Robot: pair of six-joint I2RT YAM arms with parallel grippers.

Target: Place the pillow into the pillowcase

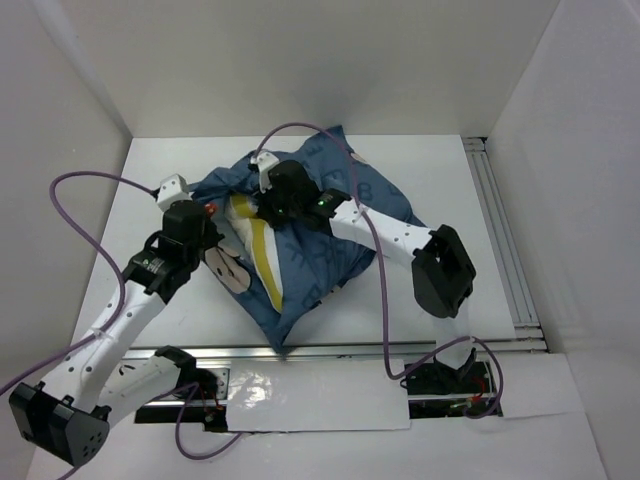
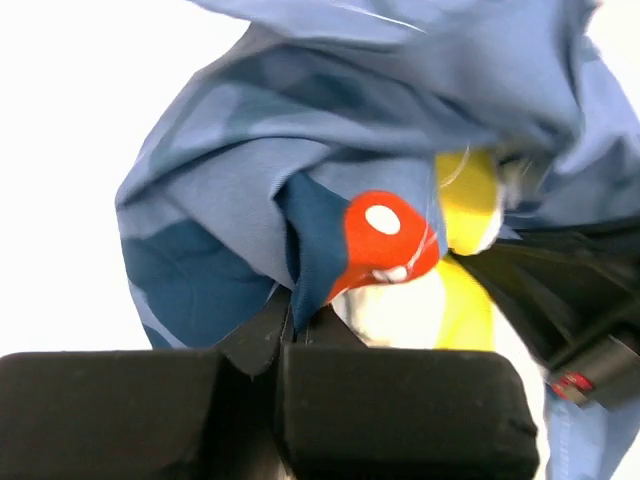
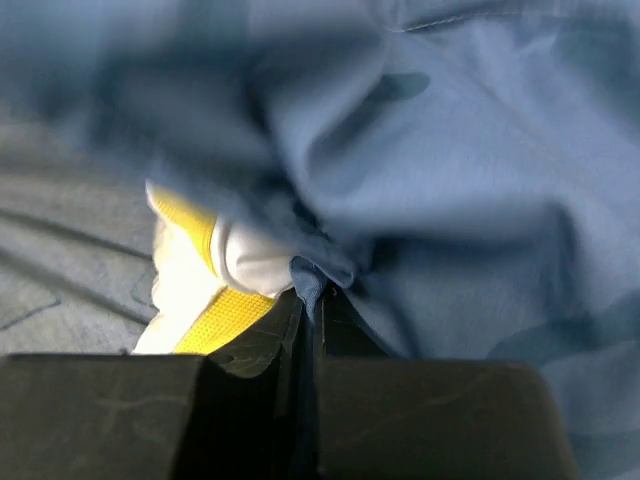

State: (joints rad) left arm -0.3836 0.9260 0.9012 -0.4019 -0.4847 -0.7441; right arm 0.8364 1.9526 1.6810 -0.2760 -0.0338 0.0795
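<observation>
The white table point(image 1: 160, 300) is shown bearing the crumpled blue pillowcase point(image 1: 335, 268), laid directly on it beneath the left tool point(image 1: 220, 218) and the right tool point(image 1: 258, 208), with the pillow point(image 1: 266, 262) partly exposed between them.

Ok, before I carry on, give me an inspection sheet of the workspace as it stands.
Surface: white table, with the fabric bundle lying mid-table.
Job's things: pillowcase bunched up; pillow partly inside, its white face and yellow edge showing at the opening.
Clutter: nothing seen.
Hands: left hand shut on pillowcase fabric at the opening; right hand shut on a pillowcase hem beside the pillow.
Cables: a purple cable loops off each arm; the right arm's arcs above the pillowcase's far edge.
Surroundings: white walls on three sides; metal rail along the table's right side.
</observation>
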